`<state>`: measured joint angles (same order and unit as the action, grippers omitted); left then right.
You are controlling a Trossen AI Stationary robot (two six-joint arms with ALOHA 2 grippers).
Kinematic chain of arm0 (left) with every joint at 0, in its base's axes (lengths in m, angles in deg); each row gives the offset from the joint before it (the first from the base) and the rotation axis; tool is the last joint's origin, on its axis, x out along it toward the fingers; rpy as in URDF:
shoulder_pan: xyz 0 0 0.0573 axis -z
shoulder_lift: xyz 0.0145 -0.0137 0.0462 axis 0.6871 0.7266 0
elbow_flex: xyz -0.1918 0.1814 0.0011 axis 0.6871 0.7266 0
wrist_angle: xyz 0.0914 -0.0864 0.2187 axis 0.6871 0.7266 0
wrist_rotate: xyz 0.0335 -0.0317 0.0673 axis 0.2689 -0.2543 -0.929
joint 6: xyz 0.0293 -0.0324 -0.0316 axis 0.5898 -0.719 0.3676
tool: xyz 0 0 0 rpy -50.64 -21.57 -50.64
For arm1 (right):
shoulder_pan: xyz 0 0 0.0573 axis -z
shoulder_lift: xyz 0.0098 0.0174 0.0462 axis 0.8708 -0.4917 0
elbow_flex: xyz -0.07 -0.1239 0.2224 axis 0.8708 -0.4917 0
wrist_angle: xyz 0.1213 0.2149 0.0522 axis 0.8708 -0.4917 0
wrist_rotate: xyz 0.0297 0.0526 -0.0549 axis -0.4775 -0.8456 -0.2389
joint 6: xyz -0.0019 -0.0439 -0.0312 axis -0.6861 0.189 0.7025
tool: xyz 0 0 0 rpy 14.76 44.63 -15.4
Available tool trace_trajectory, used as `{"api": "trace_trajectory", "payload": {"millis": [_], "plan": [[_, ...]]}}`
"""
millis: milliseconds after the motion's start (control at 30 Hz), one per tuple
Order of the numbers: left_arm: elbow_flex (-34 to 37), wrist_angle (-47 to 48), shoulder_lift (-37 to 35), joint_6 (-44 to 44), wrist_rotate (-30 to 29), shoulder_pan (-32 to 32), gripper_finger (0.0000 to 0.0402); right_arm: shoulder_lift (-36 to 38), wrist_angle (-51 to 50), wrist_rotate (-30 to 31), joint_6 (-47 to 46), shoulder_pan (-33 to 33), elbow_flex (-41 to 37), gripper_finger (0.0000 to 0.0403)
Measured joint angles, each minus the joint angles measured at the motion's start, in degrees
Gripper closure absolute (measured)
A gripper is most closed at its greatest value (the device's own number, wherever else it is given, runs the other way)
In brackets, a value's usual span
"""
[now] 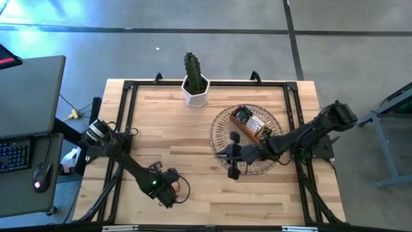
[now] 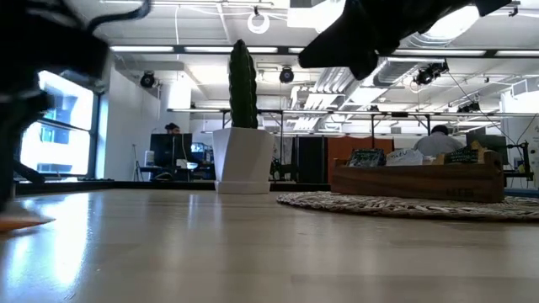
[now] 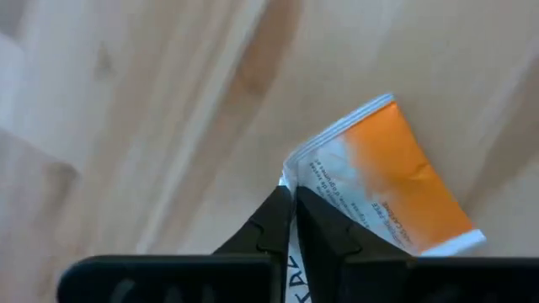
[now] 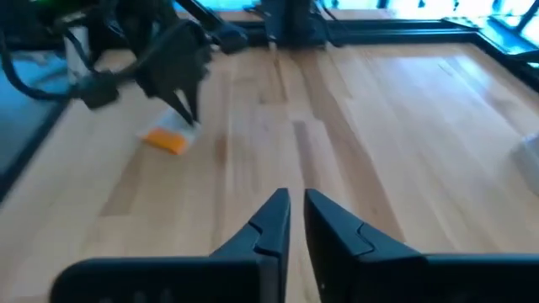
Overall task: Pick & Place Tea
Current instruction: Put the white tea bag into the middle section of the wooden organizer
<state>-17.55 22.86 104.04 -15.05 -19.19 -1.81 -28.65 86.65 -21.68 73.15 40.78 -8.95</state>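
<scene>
We're in an open-plan lab/office: exposed ceiling ducts [image 2: 396, 71] and strip lights [image 2: 278, 50], monitors [image 2: 168, 147] with a person [image 2: 440, 139] seated at desks in the back. Our wooden table [image 1: 193, 142] sits on grey concrete floor [image 1: 96, 45], next to a desk with keyboard [image 1: 14, 154] and mouse [image 1: 40, 177].
</scene>
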Motion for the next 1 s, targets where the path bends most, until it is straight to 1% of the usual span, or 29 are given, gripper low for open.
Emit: {"api": "trace_trajectory", "payload": {"millis": [67, 200, 267, 333, 400, 467, 567, 767, 867, 1000], "plan": [[-1.98, 1.41, 0.07, 2.99, -1.48, -1.19, 0.0384, -1.07, 2.69, -2.46, -0.05, 0.79, 0.02, 0.0355], [-6.71, 2.69, 0.0, 14.19, -5.71, -4.13, 0.0398, -5.81, 10.18, -8.07, -1.94, 3.04, 0.07, 0.0314], [-9.13, 2.42, 0.0, 19.63, -9.55, -5.81, 0.0396, -8.79, 13.42, -11.12, -5.18, 4.4, 0.07, 0.0292], [-11.47, 2.08, -0.13, 25.36, -13.42, -7.33, 0.0397, -11.87, 16.91, -13.51, -10.46, 5.91, 0.04, 0.0272], [-13.59, 2.01, -0.13, 30.62, -15.82, -8.71, 0.04, -14.54, 20.05, -17.23, -14.68, 7.42, 0.04, 0.0255], [-15.35, 1.66, -0.13, 34.55, -17.31, -9.99, 0.04, -16.73, 23.21, -20.83, -16.67, 8.69, 0.04, 0.0242], [-16.9, 1.01, -0.17, 39.22, -17.56, -11.9, 0.04, -18.76, 26.65, -24.05, -18.64, 9.77, 0.02, 0.023], [-17.27, -5.13, -0.17, 49.32, -14.34, -15.16, 0.04, -19.47, 28.49, -26.5, -20.11, 10.09, 0.09, 0.0228], [-17.3, -5.59, -0.22, 51.63, -13.01, -16.46, 0.04, -19.47, 29.1, -27.84, -20.1, 10.1, 0.09, 0.0236], [-17.3, -5.23, -0.22, 51.83, -11.79, -17.99, 0.04, -19.49, 29.05, -28.79, -19.9, 10.14, 0.09, 0.0255]]}}
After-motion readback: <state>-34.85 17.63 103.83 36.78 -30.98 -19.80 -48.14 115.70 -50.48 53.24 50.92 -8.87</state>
